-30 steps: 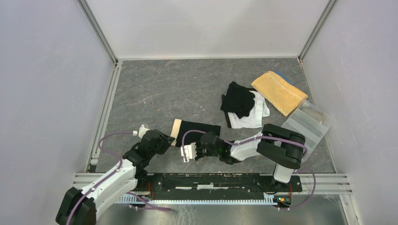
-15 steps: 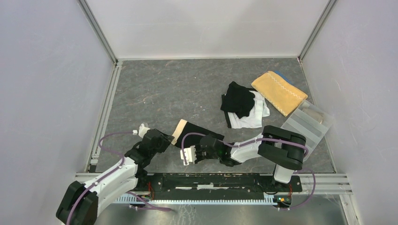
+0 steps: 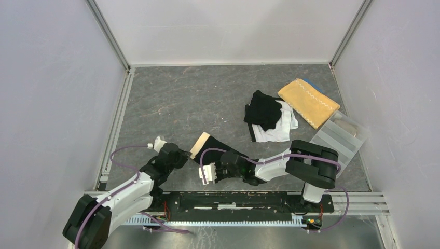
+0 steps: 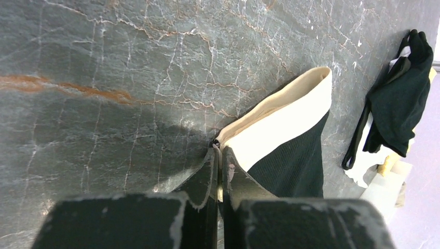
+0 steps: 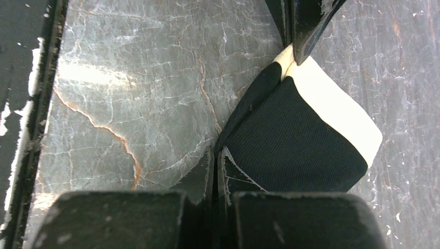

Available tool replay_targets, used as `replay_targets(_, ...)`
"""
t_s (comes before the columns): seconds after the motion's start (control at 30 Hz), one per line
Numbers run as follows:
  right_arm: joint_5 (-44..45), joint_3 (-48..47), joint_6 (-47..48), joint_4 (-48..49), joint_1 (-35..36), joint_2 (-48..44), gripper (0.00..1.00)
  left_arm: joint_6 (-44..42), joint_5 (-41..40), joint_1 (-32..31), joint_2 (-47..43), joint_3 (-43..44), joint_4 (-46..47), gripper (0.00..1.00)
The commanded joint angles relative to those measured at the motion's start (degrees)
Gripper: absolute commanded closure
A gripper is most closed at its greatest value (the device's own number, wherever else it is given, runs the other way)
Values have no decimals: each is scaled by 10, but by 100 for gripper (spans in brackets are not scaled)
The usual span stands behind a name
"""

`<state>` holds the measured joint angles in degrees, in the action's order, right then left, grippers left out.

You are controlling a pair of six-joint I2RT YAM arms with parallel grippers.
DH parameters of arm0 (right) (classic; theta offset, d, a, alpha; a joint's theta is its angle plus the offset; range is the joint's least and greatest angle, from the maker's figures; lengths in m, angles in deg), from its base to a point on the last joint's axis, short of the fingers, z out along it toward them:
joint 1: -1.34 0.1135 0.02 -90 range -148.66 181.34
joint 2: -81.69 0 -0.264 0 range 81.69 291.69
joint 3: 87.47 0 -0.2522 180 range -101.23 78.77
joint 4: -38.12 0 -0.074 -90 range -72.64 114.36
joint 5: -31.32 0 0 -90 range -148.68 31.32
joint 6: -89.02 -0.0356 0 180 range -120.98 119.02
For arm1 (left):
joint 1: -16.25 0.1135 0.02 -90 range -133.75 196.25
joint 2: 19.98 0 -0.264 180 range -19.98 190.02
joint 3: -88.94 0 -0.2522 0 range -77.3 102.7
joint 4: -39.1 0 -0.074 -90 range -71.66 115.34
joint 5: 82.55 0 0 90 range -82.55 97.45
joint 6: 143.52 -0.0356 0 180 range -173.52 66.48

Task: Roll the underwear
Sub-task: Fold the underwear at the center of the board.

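1. Left pincer (image 4: 218, 155) pinches the underwear (image 3: 218, 143) by its beige corner and right pincer (image 5: 217, 155) by its black corner, lower centre of the top view, likely stretching it flat for rolling.
2. More garments (image 3: 264, 111) lie heaped right of centre on the tabletop (image 3: 181, 98).
3. Tray (image 3: 332, 142) at right edge holds something pale, unclear.

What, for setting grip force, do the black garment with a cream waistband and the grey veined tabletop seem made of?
The black garment with a cream waistband looks like soft matte knit cloth: fine ribs show on the black part; the band is smoother. The grey veined tabletop looks like stone or stone-print laminate, faintly glossy, with white and rust veins; I cannot tell which.
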<state>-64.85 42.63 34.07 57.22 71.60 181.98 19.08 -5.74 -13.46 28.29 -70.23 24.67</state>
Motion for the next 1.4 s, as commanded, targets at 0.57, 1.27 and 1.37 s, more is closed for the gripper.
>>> replay_targets(0.57,-10,-37,-216,-52,36,-60,100,-114,-94,2,-74,170,-332,98)
replay_targets(1.27,-99,-76,-462,-122,-72,-45,99,-195,-93,2,87,288,-290,98)
replay_targets(1.37,-111,-66,-471,-111,-85,-42,99,-200,-87,2,111,299,-273,98)
